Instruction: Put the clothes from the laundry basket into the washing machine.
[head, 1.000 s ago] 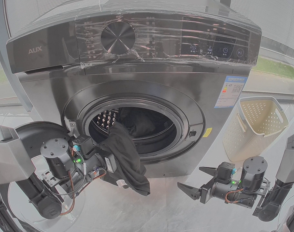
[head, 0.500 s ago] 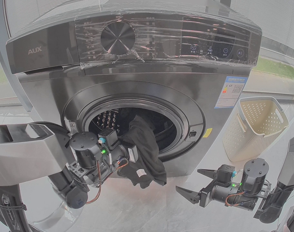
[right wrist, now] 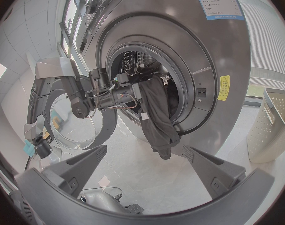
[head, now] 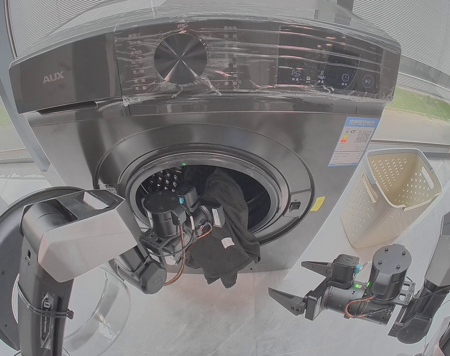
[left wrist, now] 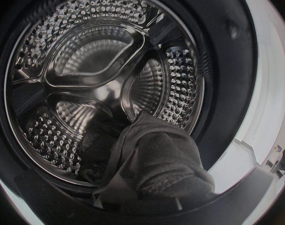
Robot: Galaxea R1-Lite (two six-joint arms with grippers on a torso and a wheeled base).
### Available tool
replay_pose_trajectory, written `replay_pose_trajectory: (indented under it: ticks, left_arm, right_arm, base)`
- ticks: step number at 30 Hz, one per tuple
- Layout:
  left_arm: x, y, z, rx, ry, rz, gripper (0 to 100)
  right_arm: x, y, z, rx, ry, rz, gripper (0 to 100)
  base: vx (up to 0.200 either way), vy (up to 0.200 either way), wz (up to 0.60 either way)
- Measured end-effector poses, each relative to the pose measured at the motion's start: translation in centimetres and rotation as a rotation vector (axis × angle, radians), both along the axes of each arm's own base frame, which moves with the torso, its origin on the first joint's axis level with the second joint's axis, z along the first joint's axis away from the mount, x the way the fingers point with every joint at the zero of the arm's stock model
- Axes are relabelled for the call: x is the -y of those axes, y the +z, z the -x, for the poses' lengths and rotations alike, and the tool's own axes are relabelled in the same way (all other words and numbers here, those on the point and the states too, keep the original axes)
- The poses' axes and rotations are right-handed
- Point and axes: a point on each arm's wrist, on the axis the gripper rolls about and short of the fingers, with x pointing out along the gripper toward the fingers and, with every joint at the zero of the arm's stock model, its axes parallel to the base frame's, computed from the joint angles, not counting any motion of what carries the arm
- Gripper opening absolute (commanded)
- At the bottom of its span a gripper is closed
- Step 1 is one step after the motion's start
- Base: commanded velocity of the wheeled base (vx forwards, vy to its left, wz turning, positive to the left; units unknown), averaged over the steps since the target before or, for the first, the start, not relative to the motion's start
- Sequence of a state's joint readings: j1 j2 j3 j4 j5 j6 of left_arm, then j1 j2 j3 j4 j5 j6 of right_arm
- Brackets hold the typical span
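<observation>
The right gripper (right wrist: 144, 149) hung low over the floor (right wrist: 139, 182), its fingers (right wrist: 83, 167) spread wide apart. Beyond them the left gripper (right wrist: 137, 93) held a black garment (right wrist: 155, 116) at the open mouth of the washing machine (right wrist: 230, 47), the cloth draping over the rim. A laundry basket (right wrist: 270, 128) stood beside the machine.

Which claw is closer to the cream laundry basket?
Right. The right claw hangs low before the washing machine, toward the laundry basket; the left claw holds a black garment at the machine's opening, farther away.

1 washer (head: 210, 124), 1 bskt (head: 398, 194), 2 garments (head: 225, 223)
</observation>
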State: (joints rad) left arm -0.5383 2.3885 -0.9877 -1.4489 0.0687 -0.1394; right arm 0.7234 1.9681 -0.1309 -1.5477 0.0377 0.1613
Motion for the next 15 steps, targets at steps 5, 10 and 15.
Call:
replay_pose_trajectory:
  ticks: [5,10,15]
  left_arm:
    - [1.1,-0.3,-2.3,0.002,0.033,0.003,0]
    - [2.0,-0.5,-4.8,0.012,0.074,0.009,0]
    - [2.3,-0.5,-7.6,0.027,0.125,0.017,0]
  right_arm:
    - [0.0,-0.1,0.1,-0.006,0.0,0.005,100]
    - [0.1,-0.3,0.3,-0.016,0.006,0.013,100]
    - [0.2,-0.5,0.5,-0.025,0.01,0.02,100]
  base:
    - [0.0,0.0,0.0]
    - [0.0,0.0,0.0]
    - [0.0,0.0,0.0]
